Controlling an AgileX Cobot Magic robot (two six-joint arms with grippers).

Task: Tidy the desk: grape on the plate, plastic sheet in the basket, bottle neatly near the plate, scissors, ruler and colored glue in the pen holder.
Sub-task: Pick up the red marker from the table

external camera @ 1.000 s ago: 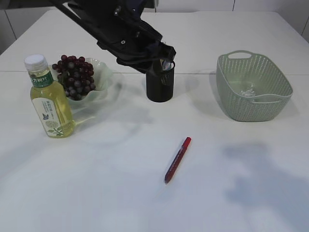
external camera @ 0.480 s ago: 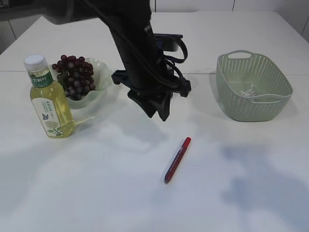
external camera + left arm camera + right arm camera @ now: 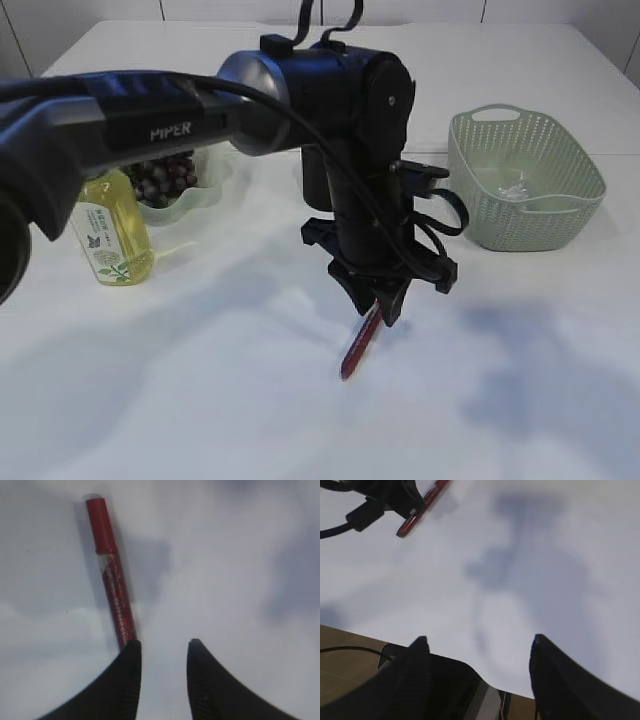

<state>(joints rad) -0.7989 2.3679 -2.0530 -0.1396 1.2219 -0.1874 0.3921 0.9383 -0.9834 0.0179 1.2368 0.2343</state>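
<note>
We see the white surface (image 3: pixel 200 380) with the black left arm (image 3: pixel 340 110) blocking most of the black pen holder (image 3: pixel 312 172) and part of the purple grape bunch (image 3: pixel 165 175). Pale green perforated basket (image 3: pixel 525 180) at right, contents unclear. Yellow-liquid bottle (image 3: pixel 108 235), cap hidden. Left pincer (image 3: pixel 164 652) partly open, empty, above the red glue pen (image 3: pixel 112 580). Right pincer (image 3: pixel 477 642) wide open, empty.

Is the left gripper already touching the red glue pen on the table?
No. In the left wrist view the red glue pen runs behind one fingertip of the open left gripper; the fingers are still above it.
</note>
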